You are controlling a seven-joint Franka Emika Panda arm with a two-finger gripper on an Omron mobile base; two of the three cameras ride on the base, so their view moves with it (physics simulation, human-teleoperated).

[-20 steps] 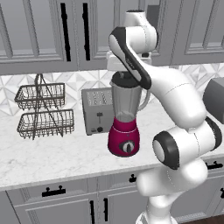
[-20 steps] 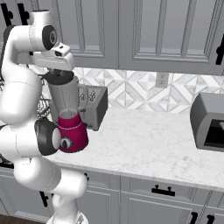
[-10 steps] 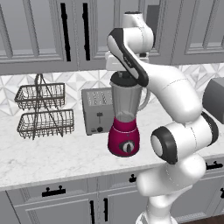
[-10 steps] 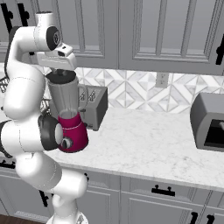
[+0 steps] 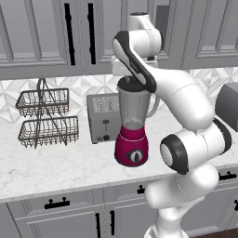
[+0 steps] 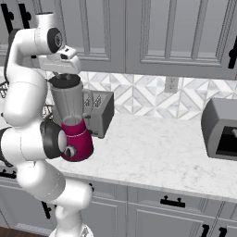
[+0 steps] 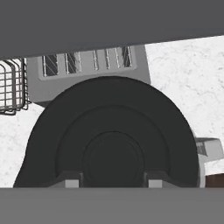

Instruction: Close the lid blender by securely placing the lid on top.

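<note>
The blender point(image 5: 132, 139) stands on the marble counter, with a magenta base, a dark knob and a clear jar. The lid point(image 5: 131, 84), a dark round cap, sits level on the jar's mouth point(image 6: 65, 81). My gripper point(image 6: 62, 74) hangs straight above it, pointing down. In the hand view the lid point(image 7: 109, 131) spreads wide below, and my gripper point(image 7: 113, 181) has its two fingertips point(image 7: 72, 181) pressed against either side of the lid's raised centre knob. The jar's handle point(image 7: 209, 146) pokes out at the right.
A boxy silver toaster point(image 5: 104, 118) stands just behind and left of the blender. A two-tier wire basket point(image 5: 45, 118) is further left. A grey appliance point(image 6: 221, 129) sits at the counter's right end. Upper cabinets hang close above the hand.
The arm's upper links have shifted slightly. The hand stays over the jar with the lid at the same height on the mouth.
</note>
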